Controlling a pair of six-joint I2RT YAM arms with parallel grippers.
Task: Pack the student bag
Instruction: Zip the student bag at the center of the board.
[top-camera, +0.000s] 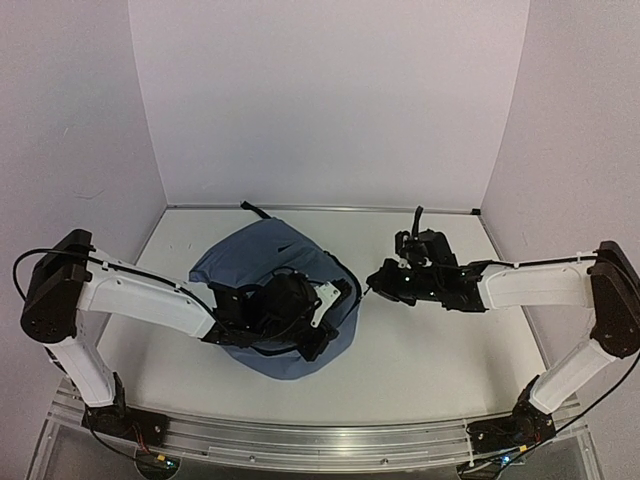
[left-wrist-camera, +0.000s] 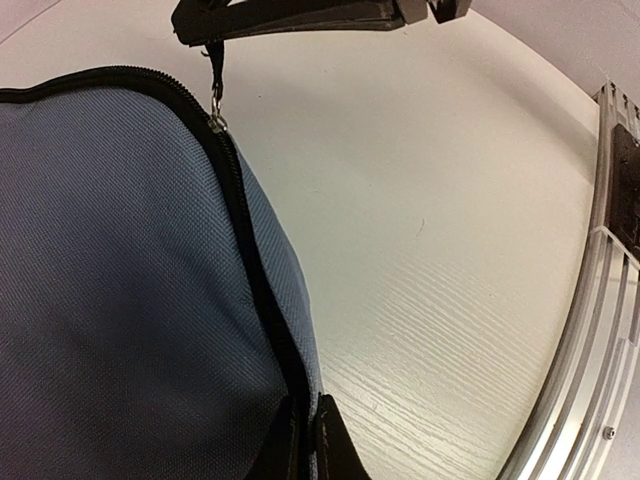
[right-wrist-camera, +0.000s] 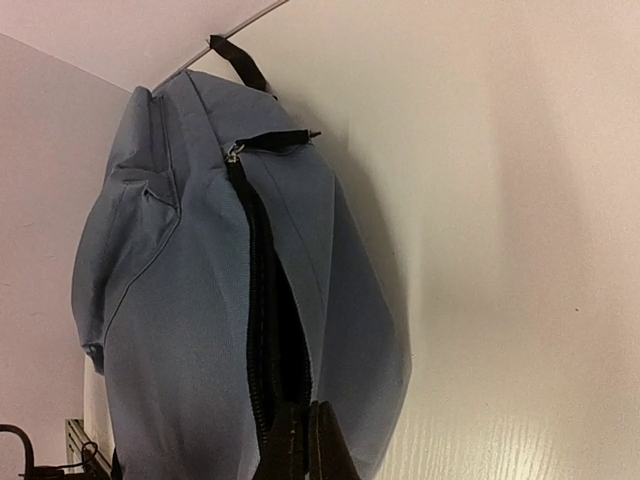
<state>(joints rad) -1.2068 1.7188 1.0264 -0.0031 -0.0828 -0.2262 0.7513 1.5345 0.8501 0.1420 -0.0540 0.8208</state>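
From the top camera, the student bag (top-camera: 255, 265) lies on the white bench (top-camera: 440, 350), a little left of the middle of the frame. It is big, round and blue. The left arm comes in from the left side, and the left tool (top-camera: 335, 310) sits over the right part of the bag. The right arm comes in from the right side, and the right tool (top-camera: 373, 284) is at the bag's right edge. From up here I cannot tell how far either tool is closed.

From the left wrist camera, the bag fills the left half of the frame. Its black zip (left-wrist-camera: 250, 260) curves down to the bottom middle. There the left tool (left-wrist-camera: 308, 448) is pinched narrow on the bag's edge beside the zip, with a thin strip of blue cloth between its fingers. At the top, the right tool (left-wrist-camera: 200, 28) is closed flat on the zip pull (left-wrist-camera: 214, 72), a small black strap that hangs down to the shiny slider (left-wrist-camera: 217, 122). A silver rail (left-wrist-camera: 600, 330) runs down the right side.

From the right wrist camera, the bag stands tall in the left half of the frame. The zip runs down its middle and looks a little open lower down. At the bottom, the right tool (right-wrist-camera: 303, 447) is closed tight where the zip ends. A second black pull (right-wrist-camera: 278, 139) sticks out near the top of the zip. A black loop (right-wrist-camera: 238, 60) pokes out at the bag's top end.
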